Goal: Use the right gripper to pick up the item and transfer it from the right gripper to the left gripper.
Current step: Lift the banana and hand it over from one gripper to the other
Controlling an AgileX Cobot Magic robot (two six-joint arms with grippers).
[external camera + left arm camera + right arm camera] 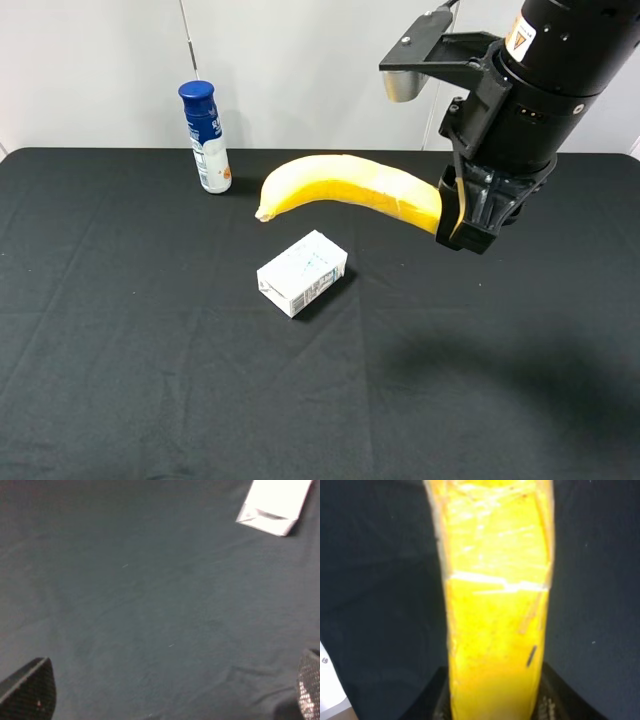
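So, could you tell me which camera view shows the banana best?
The exterior high view: the whole banana shows, held at one end by the right gripper. The right wrist view shows only a blurred close-up of its skin; the left wrist view shows none of it.

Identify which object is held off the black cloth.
The curved yellow banana, clamped at one end by the right gripper; the white rectangular carton and blue-capped white bottle rest on the cloth.
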